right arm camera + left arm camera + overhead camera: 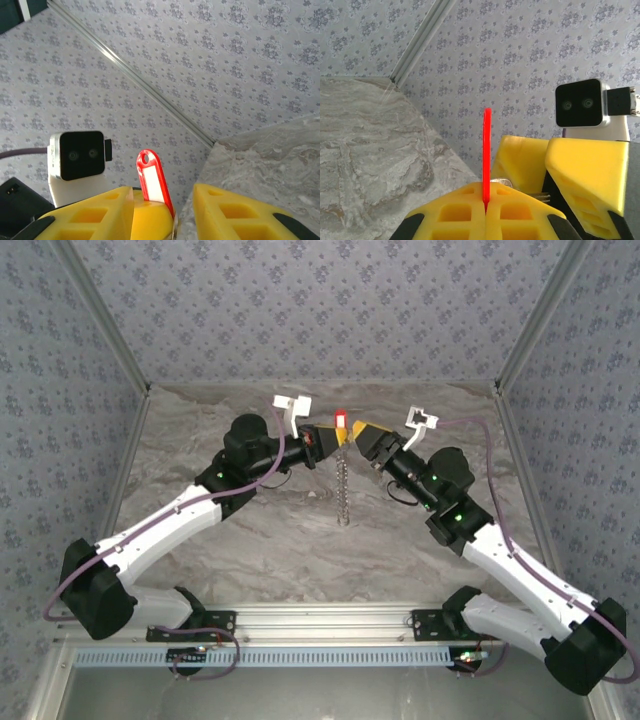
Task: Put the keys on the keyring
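My left gripper point(338, 437) is shut on the keys point(341, 420), whose flat red plastic head sticks up from between its yellow fingertips. The left wrist view has the head edge-on point(486, 150), clamped in that gripper point(486, 197). From the right wrist view the head point(152, 177) shows a white label window and a hole. My right gripper point(161, 200) is open, its fingers point(225, 210) standing on either side of the head and the left fingertips. A sliver of silver ring point(500, 182) sits behind the head. The keyring's chain point(344, 490) hangs from where the grippers meet, down toward the table.
The marbled table point(250, 530) is walled with patterned paper on three sides, with metal rails in the corners. Both arms reach inward and meet high at the table's middle back. The right gripper point(366, 432) nearly touches the left.
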Action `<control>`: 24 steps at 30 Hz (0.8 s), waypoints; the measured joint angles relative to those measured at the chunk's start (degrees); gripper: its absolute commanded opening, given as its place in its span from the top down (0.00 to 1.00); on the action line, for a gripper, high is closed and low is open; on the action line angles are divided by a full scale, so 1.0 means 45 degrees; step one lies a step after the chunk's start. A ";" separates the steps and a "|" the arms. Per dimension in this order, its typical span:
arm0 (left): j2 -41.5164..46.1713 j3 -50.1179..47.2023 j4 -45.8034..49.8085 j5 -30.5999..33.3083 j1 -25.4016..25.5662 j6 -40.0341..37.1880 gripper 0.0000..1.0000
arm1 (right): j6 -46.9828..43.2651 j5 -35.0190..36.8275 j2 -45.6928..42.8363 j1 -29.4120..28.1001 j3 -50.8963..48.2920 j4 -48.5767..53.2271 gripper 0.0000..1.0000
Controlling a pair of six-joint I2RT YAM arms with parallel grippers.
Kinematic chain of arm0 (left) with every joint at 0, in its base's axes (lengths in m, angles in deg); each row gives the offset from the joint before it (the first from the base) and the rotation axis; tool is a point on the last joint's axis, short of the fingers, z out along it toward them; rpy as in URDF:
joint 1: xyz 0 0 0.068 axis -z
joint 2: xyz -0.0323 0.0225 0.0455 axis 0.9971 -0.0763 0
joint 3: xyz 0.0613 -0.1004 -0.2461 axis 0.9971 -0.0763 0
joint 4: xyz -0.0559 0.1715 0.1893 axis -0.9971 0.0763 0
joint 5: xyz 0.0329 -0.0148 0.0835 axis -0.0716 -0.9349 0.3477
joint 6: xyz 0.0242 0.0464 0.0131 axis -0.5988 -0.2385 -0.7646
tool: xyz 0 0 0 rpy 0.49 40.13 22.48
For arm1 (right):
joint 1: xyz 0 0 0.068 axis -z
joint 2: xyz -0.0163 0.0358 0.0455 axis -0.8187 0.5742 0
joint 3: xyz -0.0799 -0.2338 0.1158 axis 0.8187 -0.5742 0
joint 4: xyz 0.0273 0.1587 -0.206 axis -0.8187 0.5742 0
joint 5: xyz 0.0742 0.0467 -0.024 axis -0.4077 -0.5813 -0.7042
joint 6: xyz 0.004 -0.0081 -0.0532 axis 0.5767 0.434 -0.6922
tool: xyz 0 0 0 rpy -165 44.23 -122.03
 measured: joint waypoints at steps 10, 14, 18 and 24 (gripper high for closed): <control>0.0000 -0.0806 -0.1035 0.0928 0.0000 0.0636 1.00 | 0.0719 0.0345 0.0214 -0.0321 -0.0865 -0.1117 0.54; 0.0000 -0.0855 -0.1239 0.1098 0.0000 0.0792 1.00 | 0.0850 0.0418 0.0282 -0.0340 -0.0908 -0.1331 0.59; 0.0000 -0.0860 -0.1428 0.1190 0.0000 0.0923 1.00 | 0.1005 0.0486 0.0452 -0.0364 -0.0903 -0.1564 0.74; -0.0005 -0.0869 -0.1515 0.1282 0.0000 0.1005 1.00 | 0.1146 0.0505 0.0787 -0.0389 -0.0903 -0.1758 1.00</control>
